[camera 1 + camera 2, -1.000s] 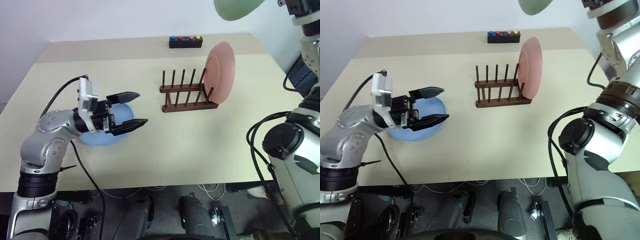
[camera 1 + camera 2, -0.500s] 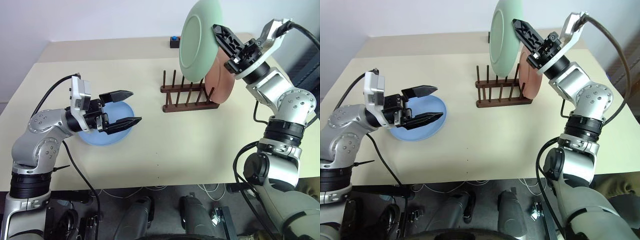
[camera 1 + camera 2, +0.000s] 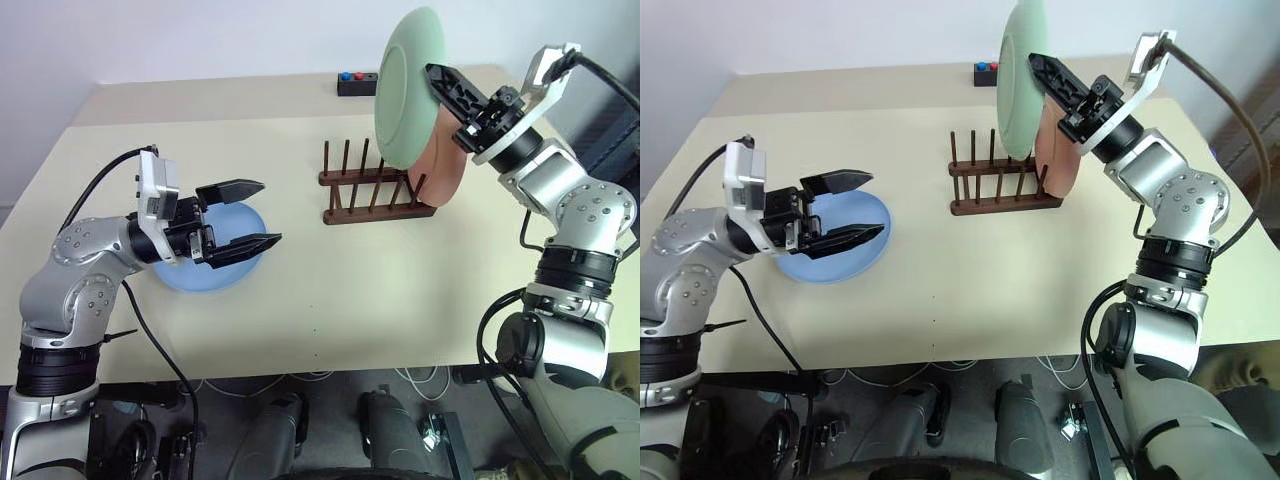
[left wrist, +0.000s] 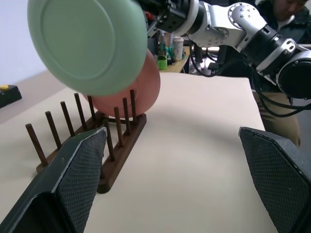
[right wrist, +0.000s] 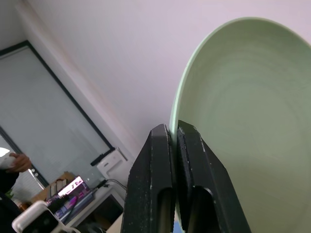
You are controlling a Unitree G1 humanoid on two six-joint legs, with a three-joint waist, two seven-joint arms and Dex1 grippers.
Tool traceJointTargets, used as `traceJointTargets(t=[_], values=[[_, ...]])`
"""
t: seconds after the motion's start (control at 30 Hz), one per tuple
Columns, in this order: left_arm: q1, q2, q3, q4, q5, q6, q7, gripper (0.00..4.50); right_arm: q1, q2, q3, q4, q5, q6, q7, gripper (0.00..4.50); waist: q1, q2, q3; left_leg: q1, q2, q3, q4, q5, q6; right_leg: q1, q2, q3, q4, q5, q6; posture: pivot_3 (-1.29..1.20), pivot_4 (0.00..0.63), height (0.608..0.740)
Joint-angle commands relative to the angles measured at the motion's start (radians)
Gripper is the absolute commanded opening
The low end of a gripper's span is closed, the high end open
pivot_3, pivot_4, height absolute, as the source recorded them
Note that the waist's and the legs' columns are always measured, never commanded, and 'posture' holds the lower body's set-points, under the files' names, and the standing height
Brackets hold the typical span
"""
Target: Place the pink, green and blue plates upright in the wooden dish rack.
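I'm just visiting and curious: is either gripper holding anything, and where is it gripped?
The right gripper pinches the round pale green plate by its rim. The left gripper holds nothing.

Left gripper (image 3: 243, 214) fingers spread (level); right gripper (image 3: 441, 80) clamped, raised.

Pink plate (image 3: 445, 165) fills rack's (image 3: 372, 190) right end, pegs leftward free, tabletop (image 3: 380, 290) in front bare

Both eye views look down from above the near table (image 3: 400, 300) edge. The left wrist view looks level, rightward at the wooden dish rack (image 4: 87, 141), which the eye views share; the right wrist view tilts upward.
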Motion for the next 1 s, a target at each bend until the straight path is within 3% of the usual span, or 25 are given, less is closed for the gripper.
traceJointTargets(t=[0.03,0.73,0.83,1.0], values=[[-0.017,0.006,0.029,-0.008,-0.010,-0.019,0.001,4.50,-0.010,-0.007,-0.002,-0.042,0.008,-0.012,0.011,0.03,0.001,0.000,0.000,0.000,0.000,0.000,0.000,0.000,0.000,0.000,0.000,0.000,0.000,0.000,0.000,0.00,0.150,0.740],[-0.017,0.006,0.030,-0.022,-0.017,-0.014,0.004,4.50,0.096,-0.002,0.096,-0.114,-0.092,-0.078,0.065,0.03,0.001,0.000,0.000,0.000,0.000,0.000,0.000,0.000,0.000,0.000,0.000,0.000,0.000,0.000,0.000,0.00,0.150,0.740],[-0.017,0.006,0.027,-0.020,-0.016,-0.014,0.004,4.50,0.098,-0.004,0.100,-0.125,-0.088,-0.077,0.083,0.93,0.000,0.000,0.000,0.000,0.000,0.000,0.000,0.000,0.000,0.000,0.000,0.000,0.000,0.000,0.000,0.00,0.150,0.740],[-0.013,0.004,0.026,-0.022,-0.018,-0.011,0.004,4.50,0.087,-0.008,0.100,-0.128,-0.099,-0.085,0.082,3.34,0.002,0.000,0.000,0.000,0.000,0.000,0.000,0.000,0.000,0.000,0.000,0.000,0.000,0.000,0.000,0.00,0.150,0.740]])
